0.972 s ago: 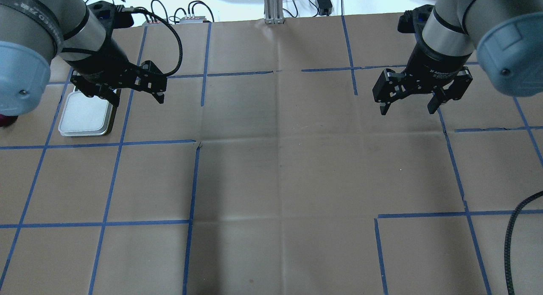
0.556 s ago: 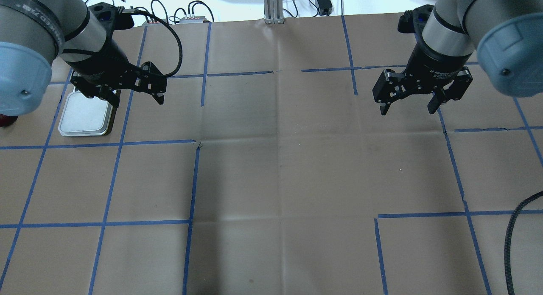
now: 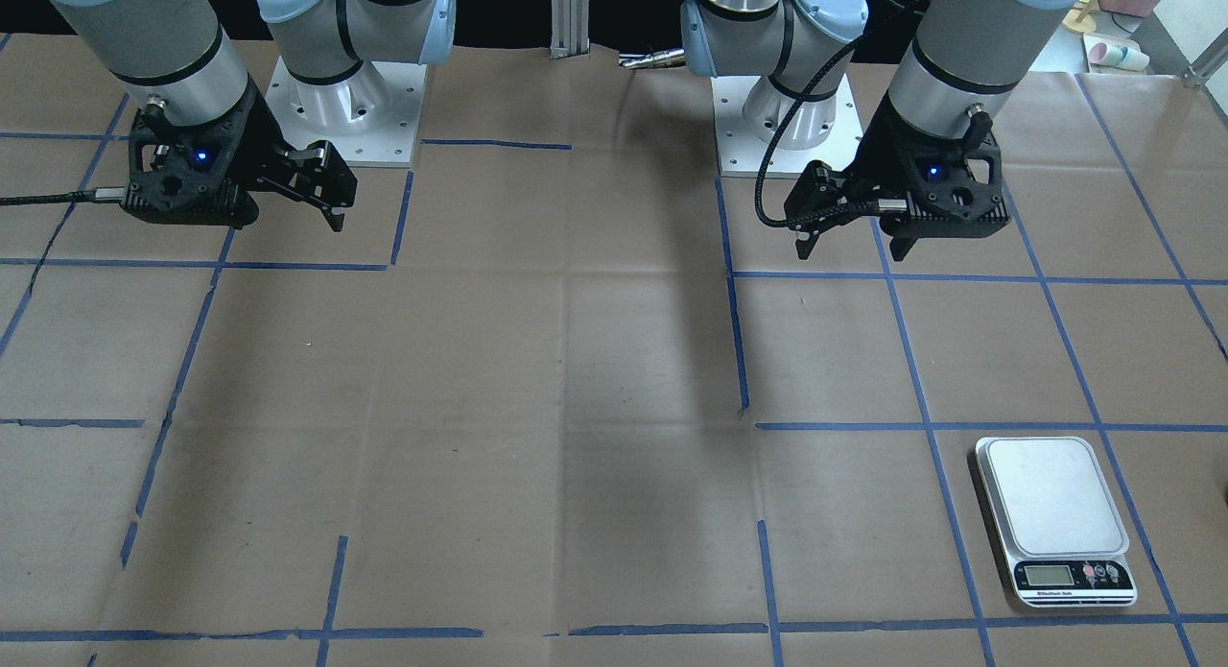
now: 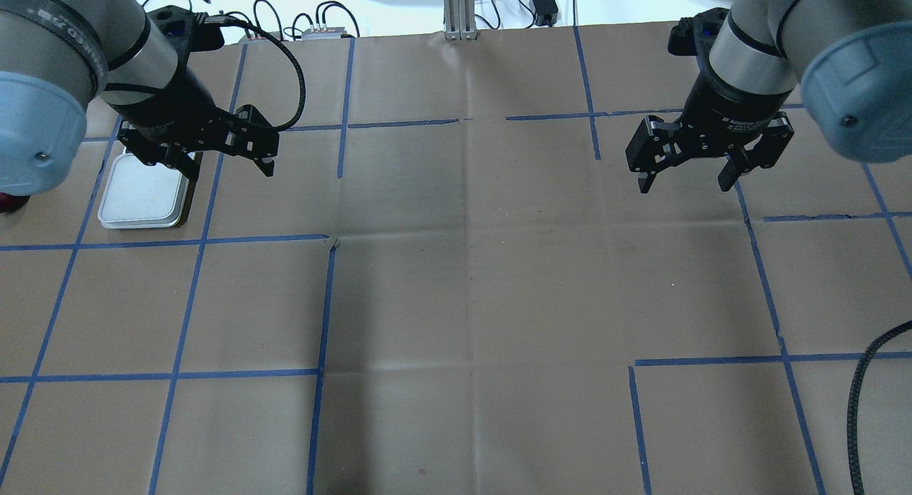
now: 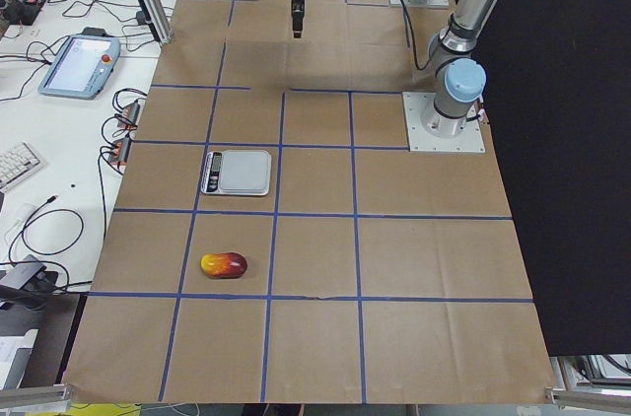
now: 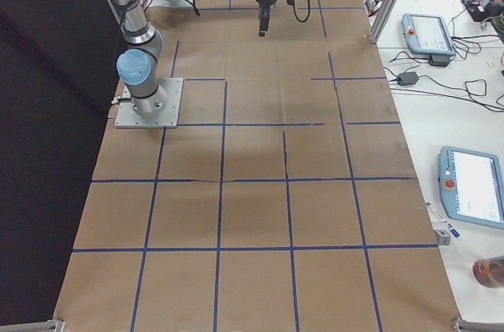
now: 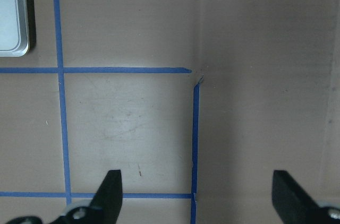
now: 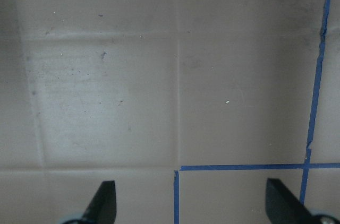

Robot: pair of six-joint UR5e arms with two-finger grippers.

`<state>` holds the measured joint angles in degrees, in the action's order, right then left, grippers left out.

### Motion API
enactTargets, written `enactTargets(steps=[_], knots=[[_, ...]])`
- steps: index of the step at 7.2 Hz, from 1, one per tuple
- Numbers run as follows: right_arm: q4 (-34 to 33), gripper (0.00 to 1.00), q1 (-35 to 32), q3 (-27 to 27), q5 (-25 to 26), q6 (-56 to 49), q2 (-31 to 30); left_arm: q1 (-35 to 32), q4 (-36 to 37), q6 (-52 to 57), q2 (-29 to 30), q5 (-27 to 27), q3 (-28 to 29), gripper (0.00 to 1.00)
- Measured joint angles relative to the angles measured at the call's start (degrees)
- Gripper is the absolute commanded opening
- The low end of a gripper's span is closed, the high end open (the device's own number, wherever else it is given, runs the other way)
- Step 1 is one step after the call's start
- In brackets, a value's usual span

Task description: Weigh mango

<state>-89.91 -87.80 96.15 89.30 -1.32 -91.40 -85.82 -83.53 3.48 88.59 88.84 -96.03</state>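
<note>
The mango [image 5: 224, 264], red fading to yellow, lies on the brown paper at the robot's left end of the table. In the overhead view only its dark red end [image 4: 7, 203] shows under the left arm's elbow. A silver kitchen scale [image 3: 1050, 509] stands beside it, empty; it also shows in the overhead view [image 4: 146, 192] and at the left wrist view's top-left corner [image 7: 10, 11]. My left gripper [image 4: 231, 170] is open and empty, hovering just right of the scale's far end. My right gripper [image 4: 684, 187] is open and empty, hovering at the far right.
Blue tape lines grid the paper. Both wrist views show open fingers over bare paper, the left gripper [image 7: 197, 192] and the right gripper [image 8: 192, 197]. Cables and control boxes [image 4: 320, 30] lie beyond the table's far edge. A black cable [image 4: 866, 381] hangs at the right.
The left wrist has not moved. Both grippers stay open and the right arm has not moved.
</note>
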Motion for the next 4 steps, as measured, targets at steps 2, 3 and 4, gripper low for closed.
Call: enactTargets(steps=[2,3,4], knots=[[0.0,1.0,0.0,0.0,0.0,0.0,0.0,0.4,0.1,0.2,0.1,0.0,0.0,1.0],[0.0,1.0,0.0,0.0,0.0,0.0,0.0,0.4,0.1,0.2,0.2,0.0,0.0,1.0],[0.0,1.0,0.0,0.0,0.0,0.0,0.0,0.5,0.1,0.2,0.3,0.1,0.1,1.0]])
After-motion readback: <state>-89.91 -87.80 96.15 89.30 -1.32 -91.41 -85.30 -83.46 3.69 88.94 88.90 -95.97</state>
